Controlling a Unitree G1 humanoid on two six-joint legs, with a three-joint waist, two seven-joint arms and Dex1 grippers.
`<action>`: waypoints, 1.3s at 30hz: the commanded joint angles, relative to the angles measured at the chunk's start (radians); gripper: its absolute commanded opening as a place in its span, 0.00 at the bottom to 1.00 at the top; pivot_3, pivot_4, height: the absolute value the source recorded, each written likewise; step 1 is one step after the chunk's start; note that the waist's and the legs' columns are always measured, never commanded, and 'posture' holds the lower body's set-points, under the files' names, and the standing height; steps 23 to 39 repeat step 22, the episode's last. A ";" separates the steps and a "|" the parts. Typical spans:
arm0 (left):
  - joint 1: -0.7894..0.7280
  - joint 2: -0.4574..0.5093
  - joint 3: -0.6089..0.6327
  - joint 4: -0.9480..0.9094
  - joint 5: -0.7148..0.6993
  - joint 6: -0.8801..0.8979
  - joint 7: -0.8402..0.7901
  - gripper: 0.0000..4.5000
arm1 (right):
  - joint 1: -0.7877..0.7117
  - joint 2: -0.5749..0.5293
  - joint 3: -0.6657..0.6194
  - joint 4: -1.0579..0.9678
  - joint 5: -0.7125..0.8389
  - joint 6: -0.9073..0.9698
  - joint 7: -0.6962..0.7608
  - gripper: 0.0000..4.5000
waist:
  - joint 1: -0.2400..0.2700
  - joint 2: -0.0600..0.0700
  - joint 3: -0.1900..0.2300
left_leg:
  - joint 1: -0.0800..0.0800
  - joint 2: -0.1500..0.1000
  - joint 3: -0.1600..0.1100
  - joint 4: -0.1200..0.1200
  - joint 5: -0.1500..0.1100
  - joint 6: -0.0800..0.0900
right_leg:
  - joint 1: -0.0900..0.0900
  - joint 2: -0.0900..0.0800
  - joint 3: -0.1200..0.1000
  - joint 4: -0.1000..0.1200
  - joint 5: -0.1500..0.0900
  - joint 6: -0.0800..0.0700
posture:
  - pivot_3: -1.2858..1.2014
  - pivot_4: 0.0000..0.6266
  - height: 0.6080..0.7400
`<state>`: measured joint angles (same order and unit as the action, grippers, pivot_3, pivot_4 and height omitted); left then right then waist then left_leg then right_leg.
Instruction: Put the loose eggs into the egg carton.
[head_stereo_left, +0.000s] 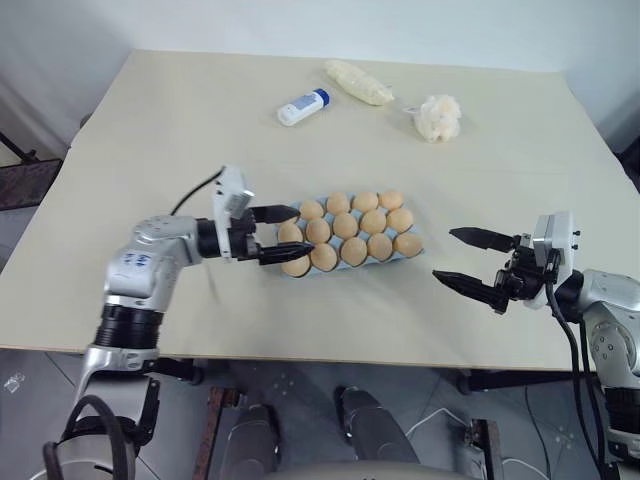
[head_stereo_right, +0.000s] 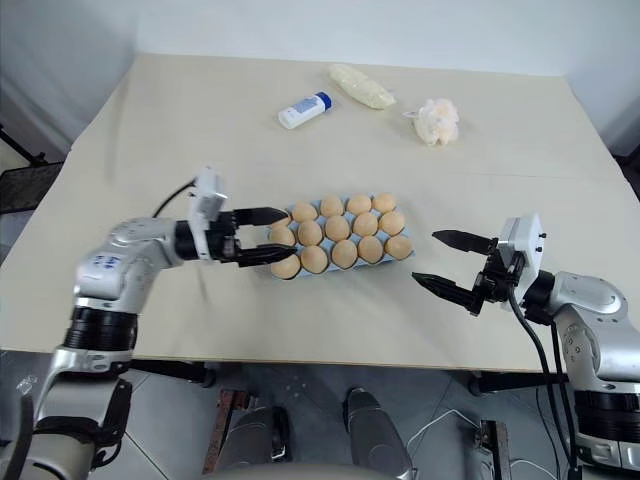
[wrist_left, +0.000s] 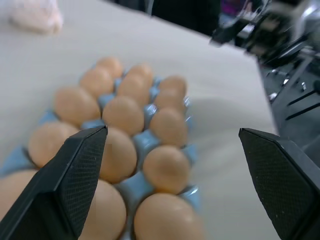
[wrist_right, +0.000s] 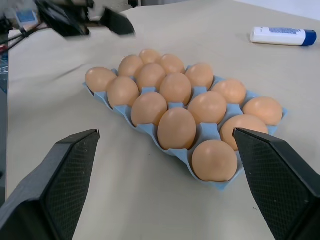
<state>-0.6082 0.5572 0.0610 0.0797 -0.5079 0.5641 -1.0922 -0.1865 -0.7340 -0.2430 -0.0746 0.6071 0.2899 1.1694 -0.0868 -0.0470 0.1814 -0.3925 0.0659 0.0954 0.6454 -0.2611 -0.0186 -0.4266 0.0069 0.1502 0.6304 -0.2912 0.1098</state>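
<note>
Egg carton (head_stereo_left: 300, 213) full of eggs (head_stereo_left: 346, 225); both pincers open.

Left arm reaching in from the left, left gripper (head_stereo_left: 285, 236) pointing level toward the right, its fingers (wrist_left: 75, 172) standing wide apart, right arm reaching in from the right, right gripper (head_stereo_left: 462, 260) pointing level toward the left, fingers (wrist_right: 65, 177) spread wide, holding nothing

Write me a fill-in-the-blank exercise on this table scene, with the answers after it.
1. The eggs sit in a light ____ egg carton.
2. Both the left gripper and the right gripper are ____.
3. The white bottle has a ____ cap.
4. The carton holds ____ rows of eggs.

Missing words: blue; open; blue; three
</note>
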 joint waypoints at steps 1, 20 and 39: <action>0.049 0.026 0.071 -0.055 -0.046 -0.030 -0.009 1.00 | -0.048 -0.019 -0.007 0.011 0.007 -0.017 0.031 1.00 | 0.000 0.000 0.000 | 0.000 0.000 0.000 0.000 0.000 0.000 | 0.000 0.000 0.000 0.000 0.000 0.000 | 0.52 0.24 1.00; 0.251 0.142 0.147 0.001 -0.021 -0.205 -0.093 1.00 | -0.142 -0.018 0.019 0.170 -0.034 -0.059 0.154 1.00 | 0.002 0.001 0.000 | 0.000 0.000 0.000 0.000 -0.001 0.000 | 0.000 -0.002 -0.001 -0.001 -0.001 -0.002 | 0.52 0.24 1.00; 0.240 0.134 0.149 0.010 -0.028 -0.210 -0.087 1.00 | -0.150 -0.005 0.006 0.180 -0.019 -0.061 0.144 1.00 | 0.001 0.001 0.000 | 0.000 0.000 0.000 0.000 -0.001 0.000 | 0.000 -0.001 -0.001 -0.001 -0.001 -0.002 | 0.52 0.24 1.00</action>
